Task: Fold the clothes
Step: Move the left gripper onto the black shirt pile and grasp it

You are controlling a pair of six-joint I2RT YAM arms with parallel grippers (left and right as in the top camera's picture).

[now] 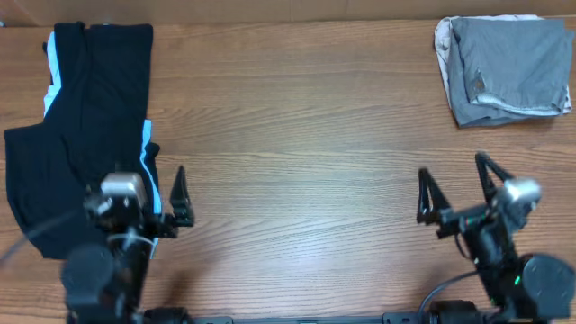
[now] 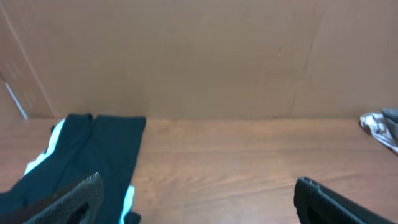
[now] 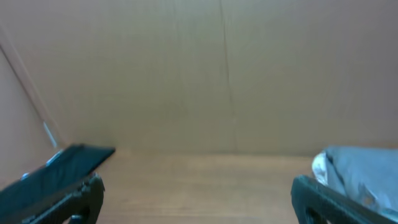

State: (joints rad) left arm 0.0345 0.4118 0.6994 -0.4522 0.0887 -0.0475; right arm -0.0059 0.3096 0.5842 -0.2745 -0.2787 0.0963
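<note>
Your table point(image 1: 297, 135) is a wood-grain top that fills the overhead view, and a plain cardboard wall point(image 2: 217, 56) backs it in both wrist views.

The biggest task piece is the black garment point(image 1: 90, 117) with a light blue stripe. It lies spread and unfolded at the far left, running from the back edge down to your left arm.

The grey garment point(image 1: 508, 67) is smaller. It sits folded at the far right corner, with a pale fabric showing along its left edge, well apart from the black one.

Your left gripper point(image 1: 164, 184) is spread wide and holds nothing. Its outer finger sits over the near edge of the black garment, though it is too high to touch. Its inner finger is over bare wood. The arm is raised at the near edge, pointing toward the back wall.

Your right gripper point(image 1: 454, 184) is also spread wide and empty, over bare wood, well short of the grey garment. Its arm mirrors the left.
</note>
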